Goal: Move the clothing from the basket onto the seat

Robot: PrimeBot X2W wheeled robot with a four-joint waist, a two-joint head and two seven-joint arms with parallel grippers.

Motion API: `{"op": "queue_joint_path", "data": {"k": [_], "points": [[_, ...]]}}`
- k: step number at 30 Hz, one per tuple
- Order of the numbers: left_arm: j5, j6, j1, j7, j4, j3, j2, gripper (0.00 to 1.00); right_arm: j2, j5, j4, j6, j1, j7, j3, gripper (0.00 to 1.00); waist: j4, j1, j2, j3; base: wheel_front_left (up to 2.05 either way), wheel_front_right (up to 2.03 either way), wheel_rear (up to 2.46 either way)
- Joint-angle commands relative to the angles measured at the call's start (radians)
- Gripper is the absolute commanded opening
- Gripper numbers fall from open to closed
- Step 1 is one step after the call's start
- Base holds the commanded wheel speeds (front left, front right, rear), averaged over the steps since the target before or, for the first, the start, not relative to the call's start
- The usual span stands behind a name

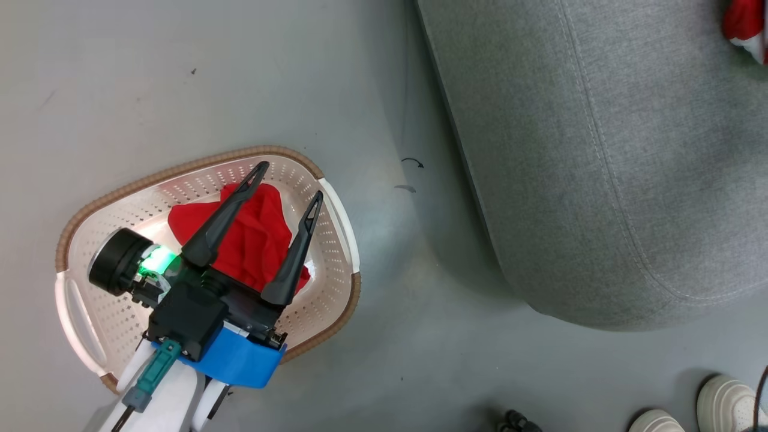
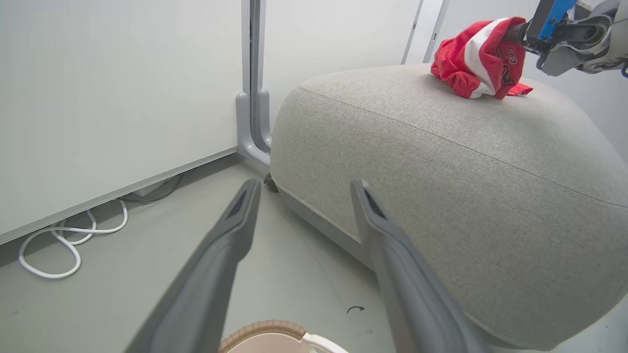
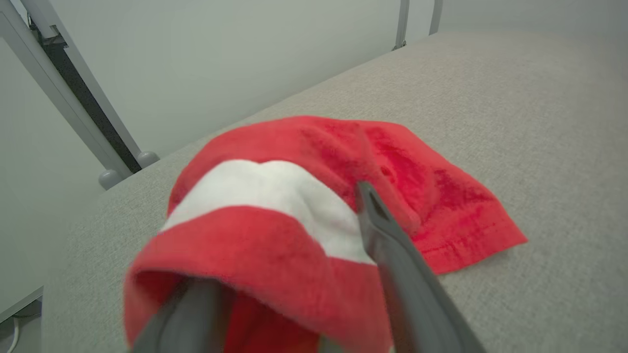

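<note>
A red garment [image 1: 258, 234] lies crumpled in the cream basket [image 1: 198, 162] on the floor at lower left. My left gripper [image 1: 290, 180] hovers over it, open, with nothing between its fingers; from the left wrist view its tips [image 2: 306, 184] point toward the grey seat [image 2: 441, 162]. The second garment [image 2: 476, 59], red with a white stripe and lettering, rests on the seat [image 1: 600, 150] at the far right [image 1: 744, 24]. My right gripper [image 3: 284, 215] is open on it, and the cloth [image 3: 274, 186] drapes over the left finger and hides its tip.
A person's pale shoes [image 1: 720, 402] stand on the floor at lower right. A white cable [image 2: 64, 240] loops along the wall, beside a grey post [image 2: 255, 98] behind the seat. Bare grey floor lies between basket and seat.
</note>
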Motion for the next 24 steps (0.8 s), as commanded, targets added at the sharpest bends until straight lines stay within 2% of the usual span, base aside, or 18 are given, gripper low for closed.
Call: {"op": "queue_joint_path", "data": {"k": [1,7,13,24], "points": [[-0.007,0.005,-0.017,-0.004,0.004,0.003,0.0,1.0,0.004,-0.008,0.007,0.0,-0.001,-0.004,-0.002,1.0,-0.002,-0.0002,0.0,-0.007,0.0,0.0,0.0],[-0.034,0.003,-0.018,-0.008,0.044,-0.009,-0.022,1.0,0.022,-0.011,0.043,0.0,0.013,-0.005,0.005,1.0,0.006,-0.0002,0.0,-0.058,0.0,0.0,0.0],[-0.066,0.0,-0.007,-0.015,0.098,-0.008,-0.05,1.0,0.023,-0.006,0.056,0.0,0.069,-0.005,0.085,1.0,0.019,-0.0002,0.0,-0.143,0.0,0.0,0.0],[-0.104,0.002,0.052,-0.021,0.169,0.024,-0.097,1.0,0.071,0.005,-0.038,0.0,0.259,-0.004,0.221,1.0,0.031,-0.0002,0.0,-0.317,0.0,0.0,0.0]]}}
